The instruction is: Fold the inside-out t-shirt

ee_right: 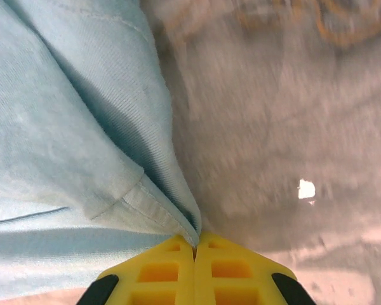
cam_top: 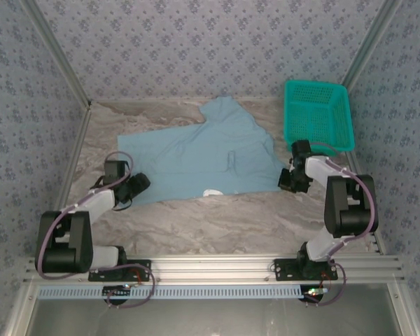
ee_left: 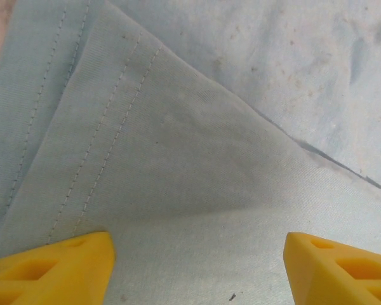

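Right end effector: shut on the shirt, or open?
Shut on the t-shirt: the right end effector shows yellow tips pressed together, hem edge pinched between.

T-shirt (cam_top: 199, 157): we see it spread on the table (cam_top: 217, 220), mid-far.
Basket (cam_top: 318, 115): we find it far right, just beside the t-shirt.
Left gripper (cam_top: 136, 183): over the t-shirt's near-left corner.
Right gripper (cam_top: 288, 180): at its near-right corner.

1. We are seeing the inside-out t-shirt (cam_top: 203, 157) lying spread across the marbled table (cam_top: 217, 220), with one sleeve pointing toward the far wall
2. We are finding the left gripper (cam_top: 141, 183) sitting at the shirt's near-left edge
3. We are finding the right gripper (cam_top: 288, 180) sitting at its near-right corner
4. We are noting a teal basket (cam_top: 315, 84) standing far right, just beside the shirt
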Robot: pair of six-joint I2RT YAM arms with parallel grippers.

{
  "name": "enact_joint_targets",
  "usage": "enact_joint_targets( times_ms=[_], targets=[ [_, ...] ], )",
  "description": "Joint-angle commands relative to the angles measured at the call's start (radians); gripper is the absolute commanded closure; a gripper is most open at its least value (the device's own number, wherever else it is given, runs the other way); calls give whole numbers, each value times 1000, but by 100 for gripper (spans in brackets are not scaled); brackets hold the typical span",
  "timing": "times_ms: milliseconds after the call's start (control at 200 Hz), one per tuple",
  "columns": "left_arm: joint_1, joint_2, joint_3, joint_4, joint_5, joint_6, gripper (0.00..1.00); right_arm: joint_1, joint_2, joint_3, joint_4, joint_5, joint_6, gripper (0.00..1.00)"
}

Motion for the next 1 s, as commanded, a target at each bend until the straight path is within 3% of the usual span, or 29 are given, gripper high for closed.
enact_joint_targets(
  times_ms=[0,110,285,400,520,754,994],
  targets=[
    [-24,-67,-50,-173,7,-49,28,-9,-78,-73,-91,37,50,97],
    [-57,-179,-63,-234,-14,-73,28,-7,-180,-126,-112,61,79,94],
    [-55,-254,26,-288,-49,-36,27,60,-315,-61,-63,89,94,61],
    [-35,-237,104,-249,-101,0,23,189,-306,23,67,120,27,54],
    [-5,-139,159,-171,-82,2,23,239,-149,112,163,40,27,54],
    [-19,60,247,-76,29,-29,24,272,195,306,144,1,-1,64],
    [-64,215,298,-86,75,24,24,215,267,311,-6,27,26,67]
  ],
)
